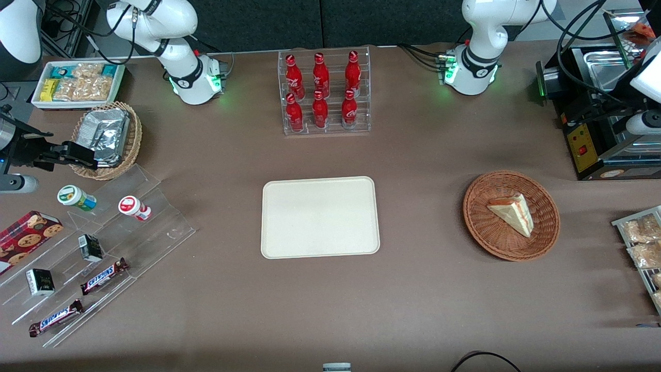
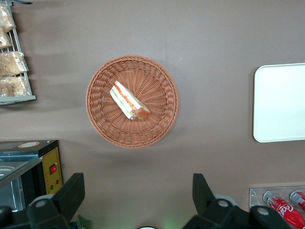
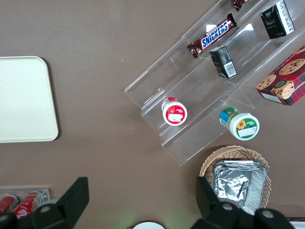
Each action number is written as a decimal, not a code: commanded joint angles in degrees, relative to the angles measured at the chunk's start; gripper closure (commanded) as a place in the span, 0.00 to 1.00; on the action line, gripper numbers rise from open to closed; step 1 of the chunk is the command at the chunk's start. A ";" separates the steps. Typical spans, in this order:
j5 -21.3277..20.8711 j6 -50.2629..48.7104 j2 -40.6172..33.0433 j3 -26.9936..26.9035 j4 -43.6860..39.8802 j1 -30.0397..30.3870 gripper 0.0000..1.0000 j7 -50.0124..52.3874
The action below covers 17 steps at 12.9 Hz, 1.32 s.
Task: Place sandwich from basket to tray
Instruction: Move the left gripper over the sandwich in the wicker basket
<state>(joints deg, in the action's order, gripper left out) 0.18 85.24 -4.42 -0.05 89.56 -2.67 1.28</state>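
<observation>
Wicker basket [image 1: 511, 215] holds the sandwich [image 1: 511, 213], lying flat near its middle | cream tray [image 1: 320, 217] sits well apart from the basket, toward the parked arm's end | gripper [image 2: 138, 193] hangs above the basket, fingers [image 2: 71, 193] spread wide, gripping nothing

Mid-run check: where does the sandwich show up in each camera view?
Front view: sandwich lies in the basket, toward the working arm's end.
Left wrist view: sandwich in the basket, with the open gripper high above the table.
Right wrist view: not visible.
Shared landmark: tray.
</observation>
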 commanded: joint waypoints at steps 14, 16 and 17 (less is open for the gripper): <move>-0.79 24.82 9.25 -4.00 24.48 0.39 0.00 33.92; -0.79 32.67 10.22 -4.00 29.51 0.39 0.00 36.24; -0.70 35.23 10.92 -4.00 30.84 0.65 0.00 36.68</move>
<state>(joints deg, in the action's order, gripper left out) -0.04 115.81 7.15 -3.96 116.56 -1.95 35.22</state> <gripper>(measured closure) 0.000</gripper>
